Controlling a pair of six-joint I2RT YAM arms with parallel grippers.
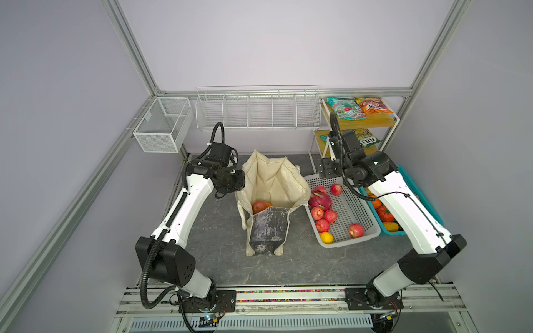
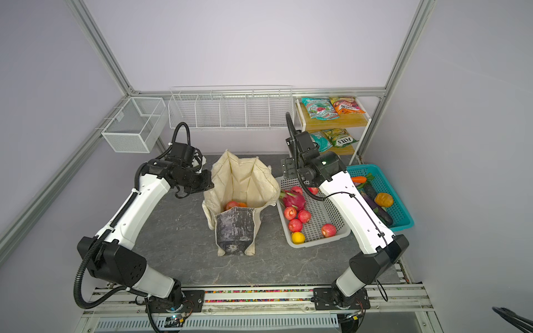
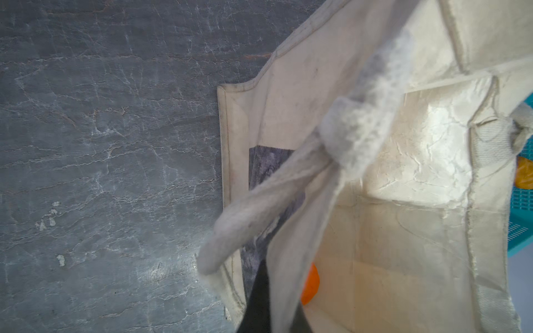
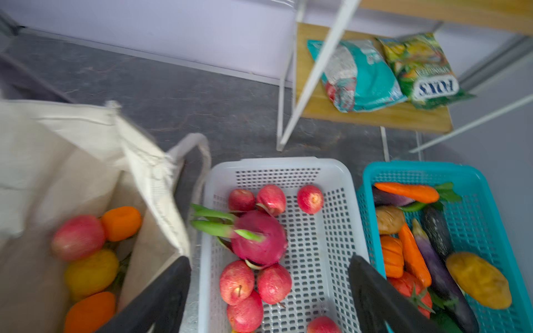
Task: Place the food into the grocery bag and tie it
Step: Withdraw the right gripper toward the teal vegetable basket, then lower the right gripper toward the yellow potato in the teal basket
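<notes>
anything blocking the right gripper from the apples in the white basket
Nothing visible. The right gripper hangs open over the white basket, with the apples lying uncovered under it; the dragon fruit lies among them.

grocery bag [image 1: 272, 180]: cream woven cloth, matt, kinda rough; lining crinkly with slight sheen
table [image 1: 219, 236]: dark slate-look top, faint gloss
white basket [image 4: 277, 163]: smooth perforated plastic
teal basket [image 4: 418, 166]: same plastic
shelf [image 1: 372, 122]: wood boards, white metal frame
snack packets [image 1: 344, 108]: glossy crinkly film
</notes>
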